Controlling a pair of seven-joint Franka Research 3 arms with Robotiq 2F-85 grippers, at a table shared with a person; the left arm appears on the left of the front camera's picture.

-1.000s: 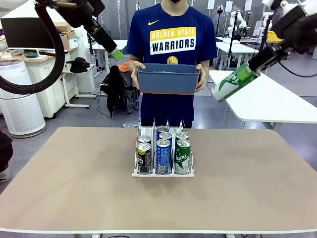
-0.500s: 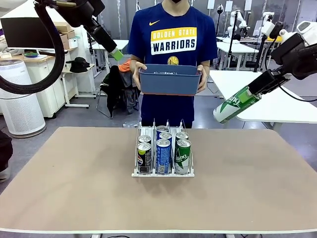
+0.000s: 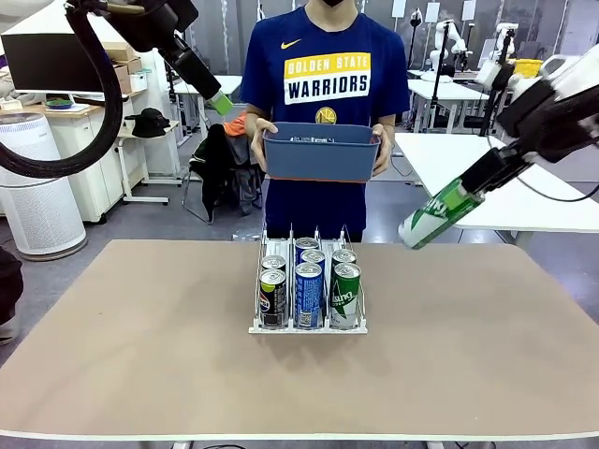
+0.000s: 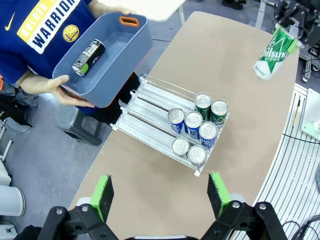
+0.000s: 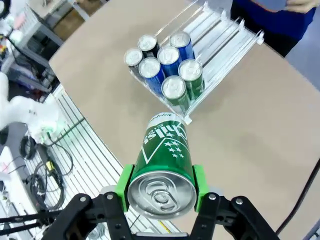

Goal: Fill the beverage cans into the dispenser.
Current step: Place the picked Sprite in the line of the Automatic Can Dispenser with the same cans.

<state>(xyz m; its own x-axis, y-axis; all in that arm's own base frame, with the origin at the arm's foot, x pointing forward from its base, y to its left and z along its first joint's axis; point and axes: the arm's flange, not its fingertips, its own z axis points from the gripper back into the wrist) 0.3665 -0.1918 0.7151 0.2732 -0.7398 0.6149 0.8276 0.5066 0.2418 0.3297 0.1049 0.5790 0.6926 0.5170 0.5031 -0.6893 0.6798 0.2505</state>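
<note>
**Beverage cans (image 3: 309, 295): seven racked, one green can (image 5: 162, 150) aloft in the right gripper (image 3: 465, 192)**

Nearest, seven cans stand two or three deep at the front end of the dispenser (image 4: 150, 102), black, blue and green across its three lanes. The far stretch of every lane is bare. Above the table (image 3: 140, 374) and off to the rack's right, the right gripper is closed on the green can. Its pads (image 5: 125, 185) clamp the wall just under the top rim, and the can hangs tilted, base downward. Thin aluminium like this is probably smooth and easy to dent, and fairly heavy for its size if full. A moderate squeeze across the round body, close to the stiffer rim as here, looks the sound hold. Farther off, a person holds a blue-grey bin (image 3: 318, 159) with one black can (image 4: 88, 57) lying on its side inside. The left gripper (image 4: 160, 194), jaws spread wide and empty, hangs high beside the bin.
</note>
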